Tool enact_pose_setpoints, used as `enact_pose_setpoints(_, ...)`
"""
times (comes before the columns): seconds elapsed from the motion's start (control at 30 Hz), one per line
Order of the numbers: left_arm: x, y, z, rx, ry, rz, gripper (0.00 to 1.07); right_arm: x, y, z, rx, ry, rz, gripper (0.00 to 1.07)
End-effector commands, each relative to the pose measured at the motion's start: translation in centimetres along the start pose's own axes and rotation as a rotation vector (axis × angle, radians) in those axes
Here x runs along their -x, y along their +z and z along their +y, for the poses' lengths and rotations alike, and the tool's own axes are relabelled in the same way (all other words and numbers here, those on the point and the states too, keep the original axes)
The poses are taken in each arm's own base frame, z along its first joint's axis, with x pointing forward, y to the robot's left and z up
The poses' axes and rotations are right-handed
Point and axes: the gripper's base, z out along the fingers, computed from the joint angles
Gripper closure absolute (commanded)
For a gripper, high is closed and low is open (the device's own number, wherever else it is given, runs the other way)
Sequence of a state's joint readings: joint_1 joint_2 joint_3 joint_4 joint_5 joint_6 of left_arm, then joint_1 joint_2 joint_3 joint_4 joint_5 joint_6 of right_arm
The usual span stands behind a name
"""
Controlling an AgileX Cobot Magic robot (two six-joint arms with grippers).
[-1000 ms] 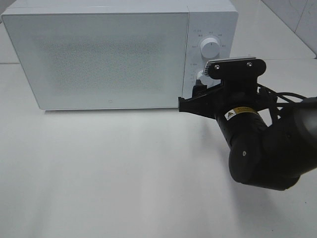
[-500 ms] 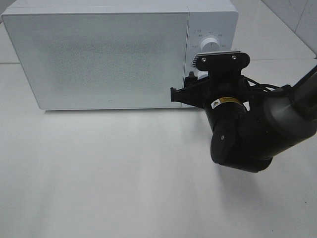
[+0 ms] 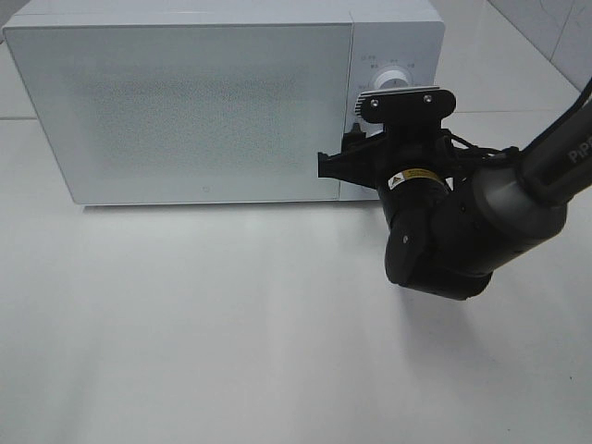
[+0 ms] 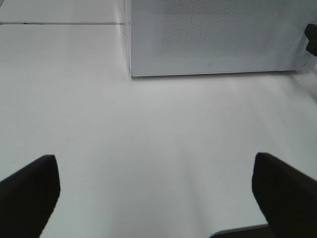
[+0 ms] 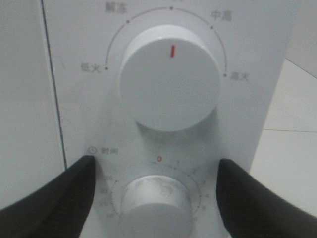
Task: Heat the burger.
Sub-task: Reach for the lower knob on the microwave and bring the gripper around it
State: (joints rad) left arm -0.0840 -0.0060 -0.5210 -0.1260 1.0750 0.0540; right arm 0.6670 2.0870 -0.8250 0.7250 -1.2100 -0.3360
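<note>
Left gripper wide open, empty, held over table, looks kept out of the way. Right gripper open, gripping nothing, jaws either side of timer knob, probably lined up to turn it. Microwave door shut; burger not visible, presumably inside.

The right arm is matte black, built of thick, rounded housings. A small yellow-and-black warning label sits on its cylindrical wrist section. Beyond it, a silver-grey plate carries two dark screws. Thin black cables loop beside the wrist, and white lettering runs along the dark grey forearm. The right gripper has smooth black fingers with rounded tips. The left gripper has blunt, matte black fingers.
</note>
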Motion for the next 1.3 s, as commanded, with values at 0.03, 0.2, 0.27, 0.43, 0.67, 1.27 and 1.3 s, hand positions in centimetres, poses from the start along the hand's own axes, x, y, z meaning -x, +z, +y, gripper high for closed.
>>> enact_pose_setpoints(0.03, -0.2, -0.2, -0.1, -0.004, -0.008, -0.017, 0.09, 0.4, 0.7, -0.3, 0.007, -0.008, -0.023, 0.41)
enact_pose_setpoints(0.2, -0.2, -0.2, -0.1, -0.004, -0.008, -0.017, 0.09, 0.2, 0.7, -0.3, 0.011, -0.01, -0.016, 0.41)
enact_pose_setpoints(0.27, -0.2, -0.2, -0.1, -0.004, -0.008, -0.017, 0.09, -0.1, 0.7, -0.2, 0.019, -0.019, -0.009, 0.41)
enact_pose_setpoints(0.43, -0.2, -0.2, -0.1, -0.004, -0.008, -0.017, 0.09, -1.1, 0.7, 0.0, 0.04, -0.039, 0.019, 0.41)
enact_pose_setpoints(0.67, -0.2, -0.2, -0.1, -0.004, -0.008, -0.017, 0.09, -0.9, 0.7, 0.0, 0.033, -0.039, -0.003, 0.41)
enact_pose_setpoints(1.27, -0.2, -0.2, -0.1, -0.004, -0.008, -0.017, 0.09, -0.8, 0.7, 0.0, 0.032, -0.042, -0.008, 1.07)
enact_pose_setpoints(1.3, -0.2, -0.2, -0.1, -0.004, -0.008, -0.017, 0.09, -0.8, 0.7, 0.0, 0.032, -0.042, -0.009, 1.07)
